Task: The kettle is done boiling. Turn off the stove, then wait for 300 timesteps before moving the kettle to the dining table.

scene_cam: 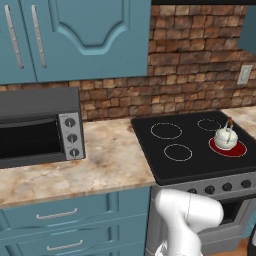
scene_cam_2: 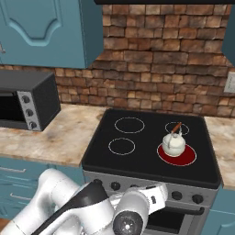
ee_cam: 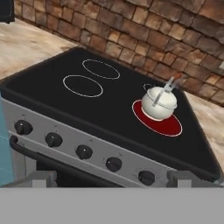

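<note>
Red glows under the kettle [ee_cam: 159, 103], which sits on the front right burner of the stove [ee_cam: 87, 109], near the cooktop's right edge. The three other rings are bare black glass. My pincer [ee_cam: 111, 183] hangs low before the knob row [ee_cam: 83, 152]; its tips are barely visible, so I cannot tell how they stand.

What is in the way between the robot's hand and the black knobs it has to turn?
Nothing visible. In the hand view the row of black knobs on the stove's steel front faces the camera with open space before it. The small white kettle sits farther back on the red glowing burner.
</note>
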### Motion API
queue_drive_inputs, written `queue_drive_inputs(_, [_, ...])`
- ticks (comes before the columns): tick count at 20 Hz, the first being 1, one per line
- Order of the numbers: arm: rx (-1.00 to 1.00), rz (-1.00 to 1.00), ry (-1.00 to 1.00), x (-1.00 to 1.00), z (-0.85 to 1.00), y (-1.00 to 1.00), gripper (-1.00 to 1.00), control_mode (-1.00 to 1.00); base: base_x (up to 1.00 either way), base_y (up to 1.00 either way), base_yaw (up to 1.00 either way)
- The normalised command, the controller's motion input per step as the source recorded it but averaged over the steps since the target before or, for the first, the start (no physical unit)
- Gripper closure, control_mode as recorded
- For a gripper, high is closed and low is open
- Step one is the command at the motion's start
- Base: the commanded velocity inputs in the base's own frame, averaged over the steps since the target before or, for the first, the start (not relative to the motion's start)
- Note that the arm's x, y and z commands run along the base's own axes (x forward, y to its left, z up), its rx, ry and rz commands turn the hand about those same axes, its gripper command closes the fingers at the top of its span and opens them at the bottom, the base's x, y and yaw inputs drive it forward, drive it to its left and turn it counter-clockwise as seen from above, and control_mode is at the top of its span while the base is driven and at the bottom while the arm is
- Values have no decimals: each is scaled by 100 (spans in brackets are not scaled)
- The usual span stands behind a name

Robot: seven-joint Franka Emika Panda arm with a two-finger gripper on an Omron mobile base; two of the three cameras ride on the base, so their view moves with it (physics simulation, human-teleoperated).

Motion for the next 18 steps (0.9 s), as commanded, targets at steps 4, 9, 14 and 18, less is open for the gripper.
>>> queue_drive_inputs(4, [-11, 3, -12, -8, -41, 0, -100, -100, 0, 0, 0])
queue_drive_inputs(9, [-10, 4, -11, 0, -43, 1, -100, -100, 0, 0, 0])
queue_drive_inputs(14, [-3, 1, -4, 6, -32, 0, -100, -100, 0, 0, 0])
queue_drive_inputs(18, [0, 0, 0, 23, -16, 0, -100, -100, 0, 0, 0])
